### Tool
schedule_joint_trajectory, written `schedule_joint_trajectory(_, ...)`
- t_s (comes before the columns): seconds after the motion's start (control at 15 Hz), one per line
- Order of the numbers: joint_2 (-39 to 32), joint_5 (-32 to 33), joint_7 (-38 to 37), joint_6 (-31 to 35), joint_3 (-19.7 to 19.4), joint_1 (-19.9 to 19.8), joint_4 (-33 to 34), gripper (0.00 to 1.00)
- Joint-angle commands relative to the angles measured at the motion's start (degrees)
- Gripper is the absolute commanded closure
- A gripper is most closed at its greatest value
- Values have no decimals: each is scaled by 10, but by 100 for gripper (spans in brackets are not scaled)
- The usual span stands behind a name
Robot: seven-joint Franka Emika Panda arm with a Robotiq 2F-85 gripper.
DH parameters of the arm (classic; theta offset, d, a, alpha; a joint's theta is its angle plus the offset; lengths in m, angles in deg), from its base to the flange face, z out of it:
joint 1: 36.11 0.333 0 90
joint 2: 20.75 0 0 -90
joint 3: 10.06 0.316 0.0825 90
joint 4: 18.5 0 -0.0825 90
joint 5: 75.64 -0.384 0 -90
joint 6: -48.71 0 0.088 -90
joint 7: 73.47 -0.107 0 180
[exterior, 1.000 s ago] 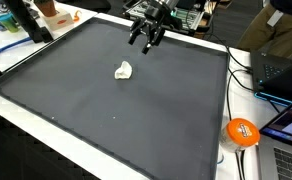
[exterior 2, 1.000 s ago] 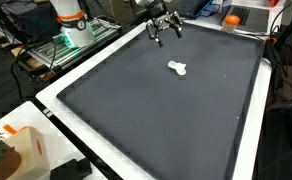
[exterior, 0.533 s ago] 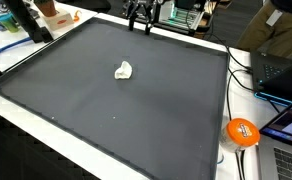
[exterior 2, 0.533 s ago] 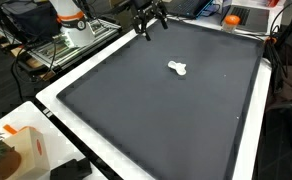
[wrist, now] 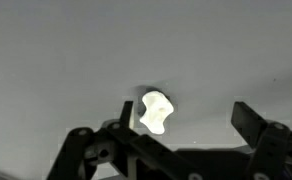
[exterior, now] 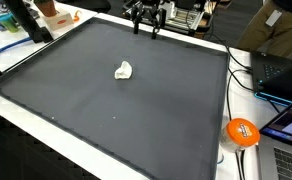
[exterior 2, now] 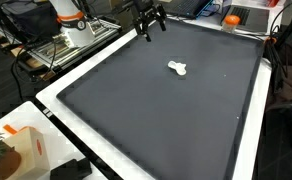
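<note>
Black two-finger pincer hangs at the far edge of the big dark grey rubber mat, above the surface, touching nothing. Jaws stand wide apart, nothing betw. them; the wrist view shows both fingers spread w/ mat and a white lump far below in the gap. In both exterior views the pincer points down at a slight tilt.

Nearest thing: small white crumpled lump, prob. paper or tissue. It lies loose on the mat, well apart from the pincer, toward mat centre. Same lump in an exterior view sits alone on the dark surface. In the wrist view the lump shows just beside the left-hand finger in frame, but far below, not in contact.

Mat covers most of the white bench. Off the mat: orange round object at the bench's near corner, next to cables and an open laptop.
</note>
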Motion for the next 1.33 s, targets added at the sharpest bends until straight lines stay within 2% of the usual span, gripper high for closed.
schedule_joint_trajectory(0.0,25,-140,111,-33,23,17,-24,0)
schedule_joint_trajectory(0.27,39,-319,254,-82,54,41,-16,0)
schedule_joint_trajectory(0.33,10,-254,196,-50,42,30,-7,0)
schedule_joint_trajectory(0.47,19,-298,235,-65,51,38,-5,0)
schedule_joint_trajectory(0.6,25,-302,239,-68,53,38,-6,0)
schedule_joint_trajectory(0.67,15,-307,214,-86,59,38,9,0)
schedule_joint_trajectory(0.73,31,-296,214,-135,62,37,22,0)
schedule_joint_trajectory(0.8,33,-318,239,-167,59,44,28,0)
schedule_joint_trajectory(0.87,37,-364,288,-213,55,56,34,0)
schedule_joint_trajectory(1.0,47,-446,390,-297,72,54,60,0)
schedule_joint_trajectory(1.27,79,-538,573,-451,84,59,143,0)
